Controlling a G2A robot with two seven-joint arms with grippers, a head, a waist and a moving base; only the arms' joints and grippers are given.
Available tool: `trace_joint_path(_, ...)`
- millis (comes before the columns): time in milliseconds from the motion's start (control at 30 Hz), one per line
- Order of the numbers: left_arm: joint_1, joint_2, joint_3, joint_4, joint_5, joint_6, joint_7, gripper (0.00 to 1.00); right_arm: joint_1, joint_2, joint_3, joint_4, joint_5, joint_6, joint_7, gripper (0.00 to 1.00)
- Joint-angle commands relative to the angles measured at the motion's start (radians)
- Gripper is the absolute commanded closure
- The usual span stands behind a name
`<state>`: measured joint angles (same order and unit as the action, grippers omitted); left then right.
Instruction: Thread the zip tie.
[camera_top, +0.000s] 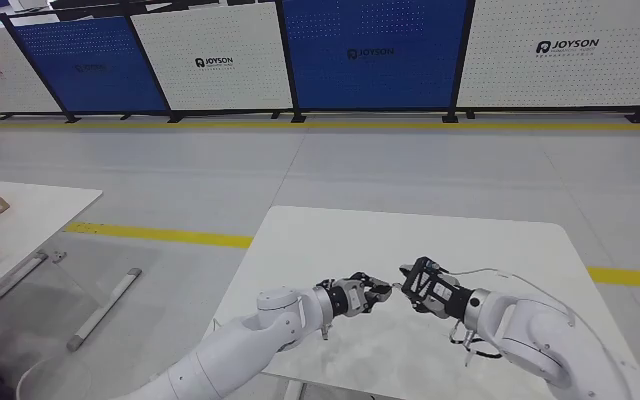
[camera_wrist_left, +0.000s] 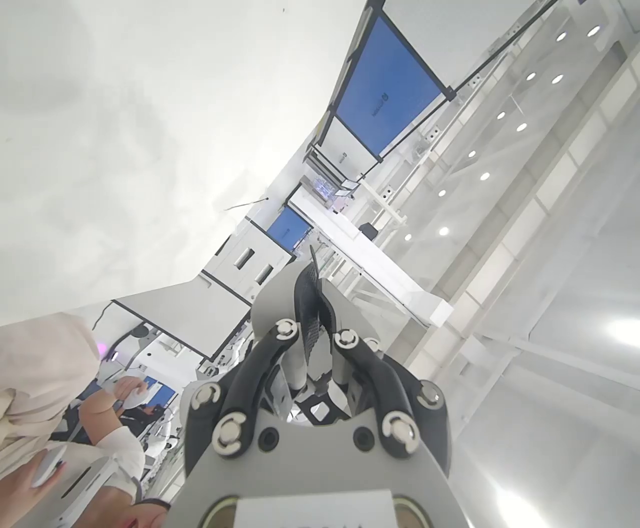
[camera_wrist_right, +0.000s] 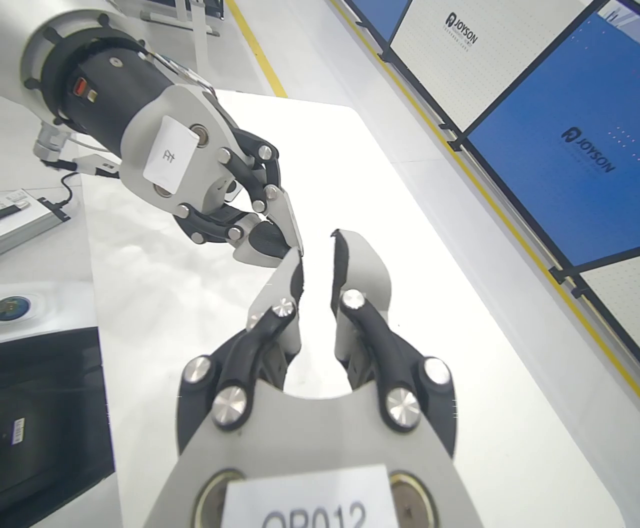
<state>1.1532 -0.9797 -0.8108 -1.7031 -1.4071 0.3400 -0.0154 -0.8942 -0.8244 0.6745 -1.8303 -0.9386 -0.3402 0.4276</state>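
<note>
White table (camera_top: 330, 245) lies under both arms, whose grippers meet tip to tip above its near half. The left gripper (camera_wrist_left: 311, 282) has its fingers pressed together on a thin dark strip, apparently the zip tie (camera_wrist_left: 314, 256). A short end sticks out past the fingertips, and the rest is hidden. The right gripper (camera_wrist_right: 319, 246) is spread, with a clear gap between its 2 fingers. In the right wrist view, 1 of its fingertips (camera_wrist_right: 295, 265) sits right at the left gripper's closed tip; whether they touch cannot be told. Blue and white perforated panels (camera_top: 400, 80) stand beyond a yellow floor line (camera_top: 160, 236).
</note>
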Motion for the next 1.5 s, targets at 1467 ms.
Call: trace_joint_path(1467,0.152,-0.057,0.104,-0.105,1.009,-0.389,0.376,1.0,0.103,-0.1,0.076,0.496,1.338,0.0,0.572,0.0)
